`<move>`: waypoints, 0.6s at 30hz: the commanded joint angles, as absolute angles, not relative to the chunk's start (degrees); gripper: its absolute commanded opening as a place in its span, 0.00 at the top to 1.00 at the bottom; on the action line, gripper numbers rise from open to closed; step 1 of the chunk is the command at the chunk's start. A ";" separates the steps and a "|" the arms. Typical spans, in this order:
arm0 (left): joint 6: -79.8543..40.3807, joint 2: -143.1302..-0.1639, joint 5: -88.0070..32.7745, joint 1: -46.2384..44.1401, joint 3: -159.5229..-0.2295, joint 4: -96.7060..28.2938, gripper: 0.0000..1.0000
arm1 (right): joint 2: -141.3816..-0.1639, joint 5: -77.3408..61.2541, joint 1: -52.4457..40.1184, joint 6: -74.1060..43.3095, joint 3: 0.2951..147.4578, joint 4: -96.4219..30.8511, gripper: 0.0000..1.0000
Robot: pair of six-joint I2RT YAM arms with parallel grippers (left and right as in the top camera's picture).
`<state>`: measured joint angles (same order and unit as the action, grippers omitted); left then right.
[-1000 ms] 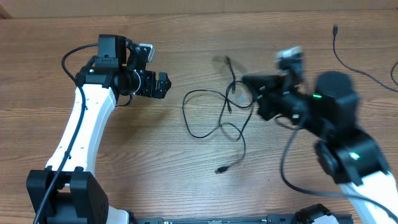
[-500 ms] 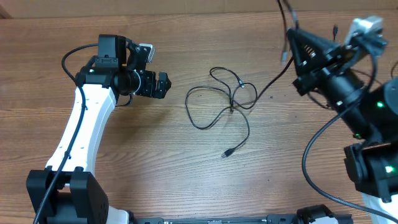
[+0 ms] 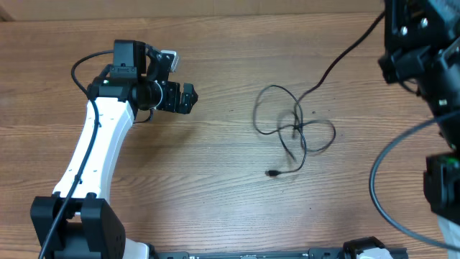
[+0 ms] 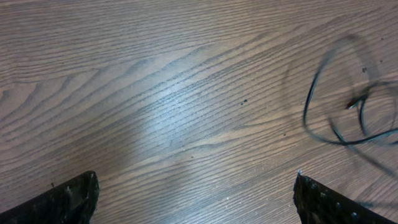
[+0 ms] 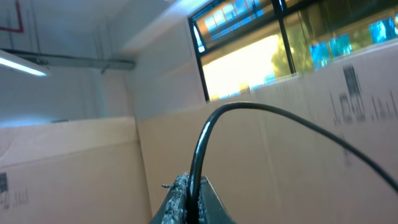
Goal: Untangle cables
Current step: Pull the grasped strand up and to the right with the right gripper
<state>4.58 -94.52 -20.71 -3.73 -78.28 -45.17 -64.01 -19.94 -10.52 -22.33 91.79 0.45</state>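
The thin black cables (image 3: 296,129) lie knotted in loops on the wooden table, right of centre, with one plug end (image 3: 272,173) lying below the knot. One strand (image 3: 338,61) rises from the knot up and right toward my right arm (image 3: 420,50). In the right wrist view my right gripper (image 5: 193,199) is shut on a black cable (image 5: 249,112), tilted up toward the room. My left gripper (image 3: 188,98) is open and empty, left of the tangle; its wrist view shows the cable loops (image 4: 348,118) at the right and both fingertips (image 4: 193,199) wide apart.
The right arm's thicker black wire (image 3: 381,194) curves along the right edge. The left arm's white link (image 3: 90,158) crosses the left of the table. Cardboard walls (image 5: 81,168) and a window show in the right wrist view.
My right gripper has lifted up and to the right with the cable in it. The tangle has been dragged to the right and pulled tighter. The left arm has not moved.
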 commanded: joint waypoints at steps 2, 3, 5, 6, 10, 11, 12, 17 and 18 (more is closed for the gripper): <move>4.25 -94.39 -20.34 -3.77 -79.50 -45.15 0.00 | -67.99 -18.65 -10.31 -22.79 95.11 6.57 0.96; 4.25 -94.39 -20.34 -3.77 -79.50 -45.15 0.00 | -68.88 -18.63 -10.31 -22.92 95.48 8.69 0.96; 4.25 -94.39 -20.34 -3.77 -79.50 -45.15 0.01 | -70.48 -18.46 -10.31 -24.27 96.27 12.32 0.96; 4.25 -94.39 -20.34 -3.77 -79.50 -45.15 0.00 | -70.83 -18.44 -10.31 -24.25 96.51 13.08 0.96; 4.25 -94.39 -20.34 -3.77 -79.50 -45.15 0.00 | -72.27 -14.28 -10.17 -24.25 97.21 14.04 0.96; 4.25 -94.39 -20.34 -3.77 -79.50 -45.12 0.00 | -72.53 -13.72 -10.11 -24.36 97.21 14.09 0.96; 4.25 -94.39 -20.34 -3.77 -79.50 -45.15 0.00 | -72.71 -13.41 -10.09 -25.30 97.21 14.04 0.96; 4.25 -94.39 -20.34 -3.77 -79.50 -45.15 0.00 | -73.67 -13.61 -10.11 -28.99 97.21 11.86 0.96; 4.25 -94.39 -20.34 -3.77 -79.50 -45.15 0.00 | -74.17 -13.61 -10.11 -29.26 97.21 11.11 0.96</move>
